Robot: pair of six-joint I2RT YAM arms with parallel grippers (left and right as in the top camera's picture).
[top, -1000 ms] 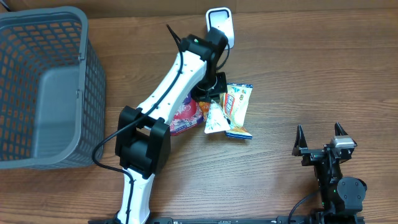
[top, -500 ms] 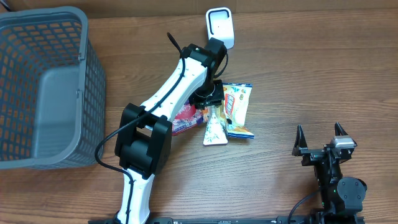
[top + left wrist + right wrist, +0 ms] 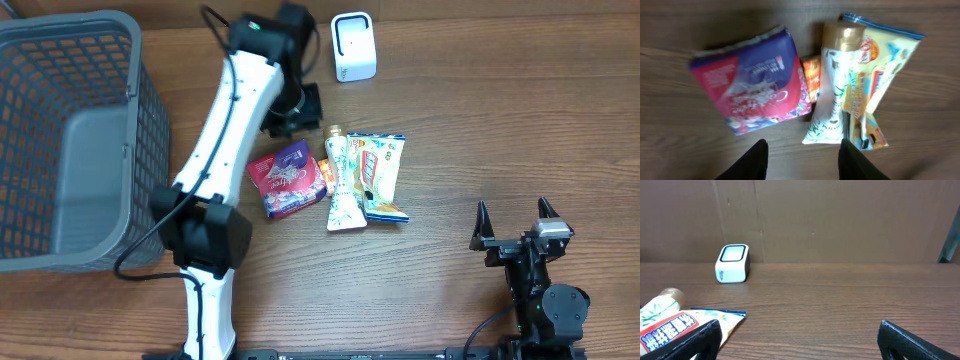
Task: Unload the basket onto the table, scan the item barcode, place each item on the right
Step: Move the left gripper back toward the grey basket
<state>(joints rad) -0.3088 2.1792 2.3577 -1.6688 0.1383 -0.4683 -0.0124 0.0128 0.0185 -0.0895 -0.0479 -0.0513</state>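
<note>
Pouch (image 3: 343, 185) lay flat on the table (image 3: 480, 100), between the purple packet (image 3: 288, 178) and the yellow snack bag (image 3: 380, 172), near the scanner (image 3: 353, 46). I saw my left gripper (image 3: 802, 150) parted and empty; the right gripper (image 3: 513, 210) stood wide apart, empty.

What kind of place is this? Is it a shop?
Probably a pretend shop checkout on a wooden table: there's a gray shopping basket, a little white scanner and some snack packets.

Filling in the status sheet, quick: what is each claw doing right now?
Left claw: open, holding nothing.
Right claw: open wide, holding nothing.
</note>
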